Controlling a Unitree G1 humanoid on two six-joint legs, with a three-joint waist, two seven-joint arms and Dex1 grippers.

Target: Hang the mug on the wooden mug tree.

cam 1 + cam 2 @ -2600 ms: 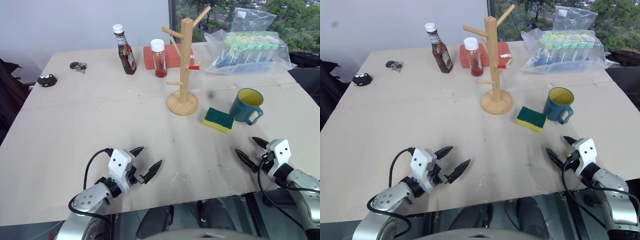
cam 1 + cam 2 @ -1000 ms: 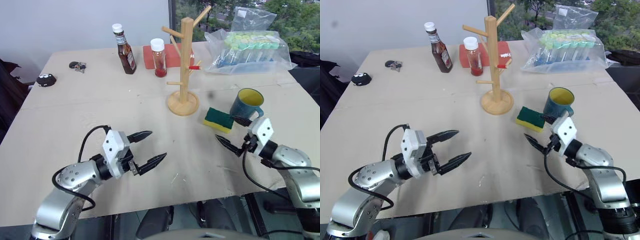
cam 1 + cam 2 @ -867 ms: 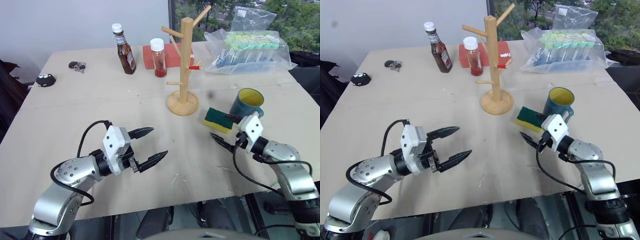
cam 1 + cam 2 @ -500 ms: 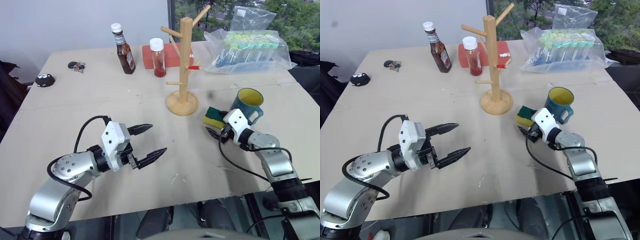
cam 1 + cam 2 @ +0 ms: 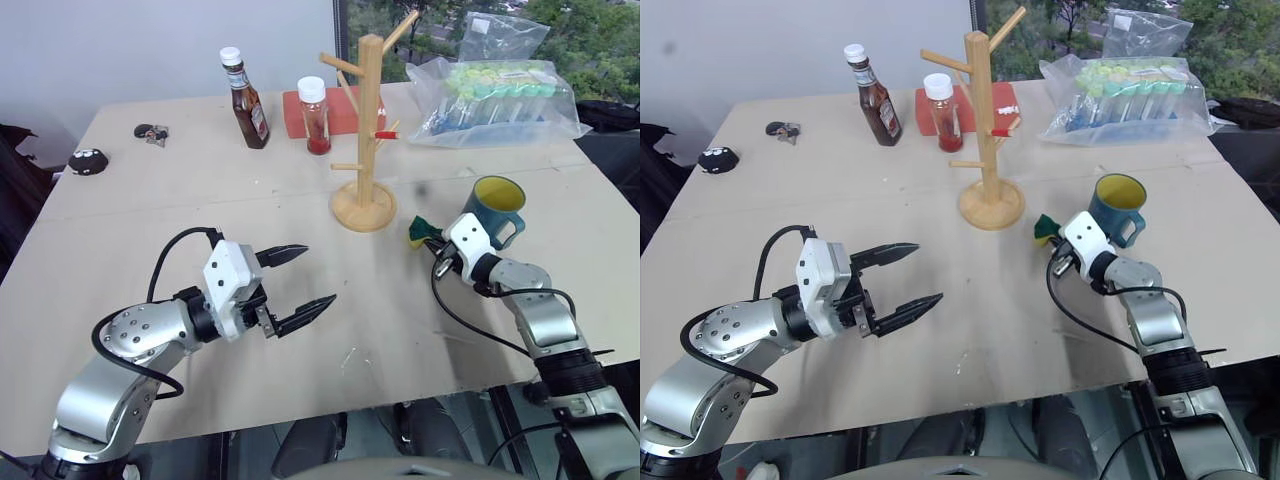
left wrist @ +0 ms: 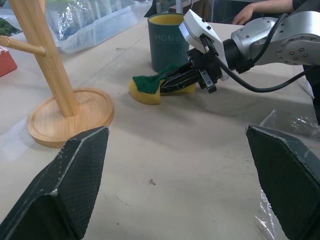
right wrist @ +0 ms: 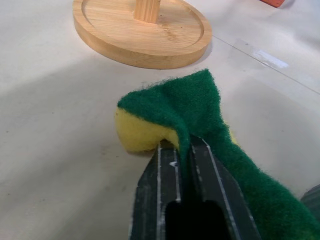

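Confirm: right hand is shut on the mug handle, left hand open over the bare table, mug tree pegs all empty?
Not quite. The right hand is shut on the green-and-yellow sponge, not the mug, which stands untouched behind it; the right wrist view shows the pinch. The left hand is open and the mug tree pegs are empty.

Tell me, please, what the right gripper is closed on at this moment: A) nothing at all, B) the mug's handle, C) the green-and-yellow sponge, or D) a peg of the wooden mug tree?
C: the right gripper is pinched shut on the folded green-and-yellow sponge, while the mug stands untouched just behind it on the table.
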